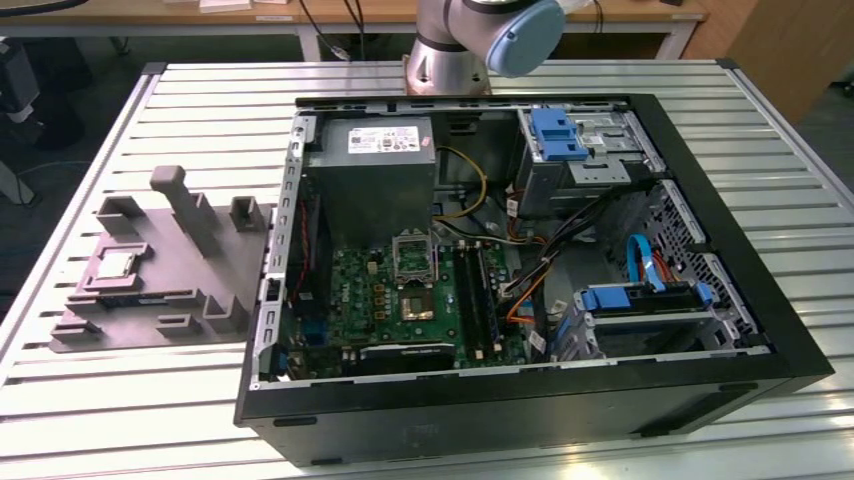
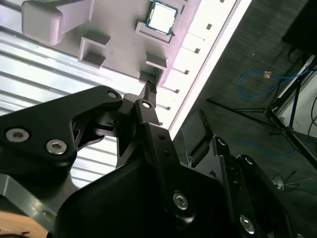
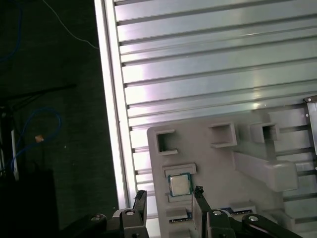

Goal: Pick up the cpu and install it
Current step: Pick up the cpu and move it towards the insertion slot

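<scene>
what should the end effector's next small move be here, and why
Probably a small sideways shift to centre the end effector over the cpu before any descent. In the first wrist view its fingers stand open and empty, well above the grey tray. The cpu, lying in its tray pocket, sits nearer one fingertip than the other.
</scene>
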`<action>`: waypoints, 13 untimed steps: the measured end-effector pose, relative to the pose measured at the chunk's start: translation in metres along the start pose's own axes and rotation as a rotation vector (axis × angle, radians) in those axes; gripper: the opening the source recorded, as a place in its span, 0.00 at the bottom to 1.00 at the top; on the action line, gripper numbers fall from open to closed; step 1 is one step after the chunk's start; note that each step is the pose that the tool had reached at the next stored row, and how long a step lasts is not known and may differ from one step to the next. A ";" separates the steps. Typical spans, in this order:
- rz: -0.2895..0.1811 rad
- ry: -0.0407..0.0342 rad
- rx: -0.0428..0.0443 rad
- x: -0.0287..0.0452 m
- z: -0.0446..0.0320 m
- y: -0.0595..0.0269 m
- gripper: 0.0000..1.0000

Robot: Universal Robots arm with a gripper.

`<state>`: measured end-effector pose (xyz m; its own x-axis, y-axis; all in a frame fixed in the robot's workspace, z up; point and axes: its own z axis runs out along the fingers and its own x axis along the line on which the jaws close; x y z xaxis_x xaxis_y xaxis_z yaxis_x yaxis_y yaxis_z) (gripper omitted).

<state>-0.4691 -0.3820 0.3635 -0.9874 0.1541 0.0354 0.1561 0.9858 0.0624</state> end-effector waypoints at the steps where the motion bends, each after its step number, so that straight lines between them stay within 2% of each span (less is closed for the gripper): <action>1: 0.003 -0.0002 -0.0001 0.0000 0.0001 0.0000 0.49; 13: 0.045 -0.0029 -0.0016 -0.0001 0.0020 -0.0001 0.49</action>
<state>-0.4691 -0.3820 0.3615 -0.9794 0.1990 0.0354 0.2009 0.9776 0.0624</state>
